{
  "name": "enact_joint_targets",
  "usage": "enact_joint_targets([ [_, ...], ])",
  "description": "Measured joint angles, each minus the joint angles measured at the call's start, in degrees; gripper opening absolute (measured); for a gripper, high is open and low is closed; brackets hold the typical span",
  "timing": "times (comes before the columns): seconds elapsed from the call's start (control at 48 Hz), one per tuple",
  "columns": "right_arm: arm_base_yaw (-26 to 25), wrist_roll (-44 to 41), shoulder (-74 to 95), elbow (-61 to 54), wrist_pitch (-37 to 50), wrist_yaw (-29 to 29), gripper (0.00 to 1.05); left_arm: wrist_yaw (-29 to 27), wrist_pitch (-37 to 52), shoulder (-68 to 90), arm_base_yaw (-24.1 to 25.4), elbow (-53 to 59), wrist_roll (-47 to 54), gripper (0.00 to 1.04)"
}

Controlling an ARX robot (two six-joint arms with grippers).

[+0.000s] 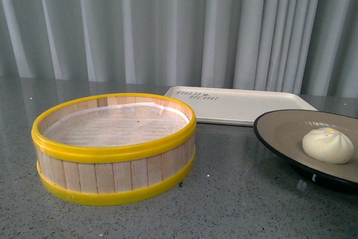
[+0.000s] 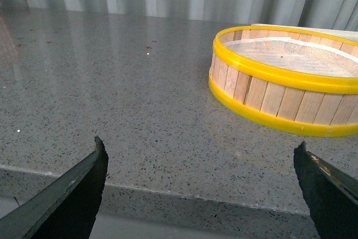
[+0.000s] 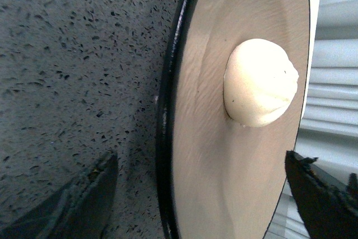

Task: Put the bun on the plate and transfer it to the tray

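The cream-white bun (image 1: pixel 328 145) lies on the black-rimmed, tan plate (image 1: pixel 279 132) at the front right of the table. The cream tray (image 1: pixel 240 104) with dark lettering lies behind the plate. In the right wrist view the bun (image 3: pixel 260 82) sits on the plate (image 3: pixel 201 155). My right gripper (image 3: pixel 198 188) is open, its jaws wide apart on either side of the plate's near part, one over the table, one past the far rim. My left gripper (image 2: pixel 200 160) is open and empty over the table's front edge. Neither arm shows in the front view.
A yellow-rimmed wooden steamer basket (image 1: pixel 114 146) stands at the front left, holding only its white liner; it also shows in the left wrist view (image 2: pixel 285 82). Grey speckled tabletop (image 1: pixel 235 194) lies between basket and plate. Pale curtains hang behind.
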State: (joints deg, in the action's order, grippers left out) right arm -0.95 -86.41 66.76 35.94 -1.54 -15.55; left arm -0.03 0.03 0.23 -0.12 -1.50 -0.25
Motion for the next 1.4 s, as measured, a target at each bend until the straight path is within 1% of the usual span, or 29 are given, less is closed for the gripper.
enact_joint_targets([
  [0.125,-0.46,-0.83,1.99,0.81,0.11,-0.09,0.73,0.00,0.00,0.00,0.00,0.00,0.00,0.98],
  [0.188,-0.81,-1.36,3.21,0.87,1.33,-0.09,0.63,0.00,0.00,0.00,0.00,0.00,0.00,0.98],
  [0.209,-0.85,-1.36,3.30,0.87,1.42,-0.11,0.62,0.00,0.00,0.00,0.00,0.00,0.00,0.98],
  [0.292,-1.16,-1.97,4.61,0.98,1.84,-0.24,0.49,0.00,0.00,0.00,0.00,0.00,0.00,0.98],
  [0.313,-1.18,-2.05,4.74,0.98,1.88,-0.24,0.48,0.00,0.00,-0.02,0.00,0.00,0.00,0.98],
  [0.396,-1.27,-2.47,5.49,0.98,1.79,-0.22,0.33,0.00,0.00,-0.02,0.00,0.00,0.00,0.98],
  [0.438,-1.27,-3.06,5.70,0.98,1.92,-0.24,0.24,0.00,0.00,-0.02,0.00,0.00,0.00,0.98],
  [0.5,-1.27,-3.17,5.70,0.98,2.19,-0.24,0.17,0.00,0.00,0.00,0.00,0.00,0.00,0.98],
  [0.521,-1.22,-3.61,5.62,0.98,2.45,-0.28,0.12,0.02,0.00,-0.02,0.00,0.00,0.00,0.98],
  [0.584,-0.79,-4.57,4.85,1.11,3.56,-0.39,0.03,0.00,0.00,0.00,0.00,0.00,0.00,0.98],
  [0.772,0.37,-6.58,3.45,0.39,4.83,0.33,0.03,0.00,0.00,-0.02,0.00,0.00,0.00,0.98],
  [0.938,1.92,-11.69,-0.63,0.09,5.27,1.14,0.03,0.00,0.00,0.00,0.00,0.00,0.00,0.98],
  [1.064,2.82,-12.94,-1.38,2.21,5.09,1.42,0.03,0.00,0.00,0.00,0.00,0.00,0.00,0.98],
  [1.293,1.05,-12.17,7.02,13.03,7.39,-0.92,0.03,0.00,0.00,0.00,0.00,0.00,0.00,0.98],
  [1.397,0.04,-9.86,13.18,19.74,8.57,-1.14,0.03,0.00,0.00,-0.02,0.00,0.00,0.00,0.98],
])
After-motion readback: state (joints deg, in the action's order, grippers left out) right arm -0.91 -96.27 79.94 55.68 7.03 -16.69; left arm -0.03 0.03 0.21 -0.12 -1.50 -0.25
